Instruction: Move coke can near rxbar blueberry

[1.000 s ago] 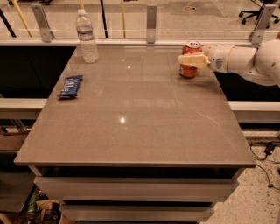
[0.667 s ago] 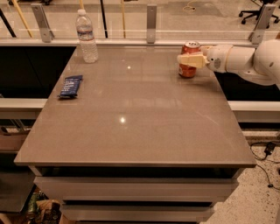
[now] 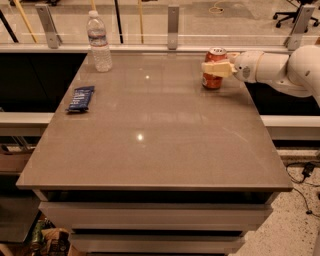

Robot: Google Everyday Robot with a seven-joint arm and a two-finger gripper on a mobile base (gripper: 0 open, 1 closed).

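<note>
The coke can [image 3: 212, 81] stands upright near the far right corner of the surface [image 3: 160, 150], and your gripper [image 3: 215, 68] has hold of it there. The fingers [image 3: 216, 69] are pinching the can at about mid-height. You can see one pale finger lying flat across the side that faces the camera. It covers the middle of the label, with the silver top showing above it and the red base below. The other finger is hidden behind the can. The base looks to be on the surface or barely off it; you cannot tell which from this view.

Behind the fingers, the rounded white wrist joins the arm [image 3: 280, 70]. The arm reaches in roughly level from the right of the picture and crosses the right edge of the surface.

Looking further out, you find the blue snack bar [image 3: 80, 98] lying flat close to the left edge of the surface, its long side running away from the camera. It is well apart from the can, on the opposite side and a little nearer to you.

A clear water bottle [image 3: 99, 42] with a white cap stands upright at the far left corner, beyond the bar and apart from it.

Along the back edge runs a low glass barrier with metal posts [image 3: 173, 26]. An office chair [image 3: 295, 12] shows at the top right, and a cable [image 3: 304, 172] lies on the speckled floor at the right.
</note>
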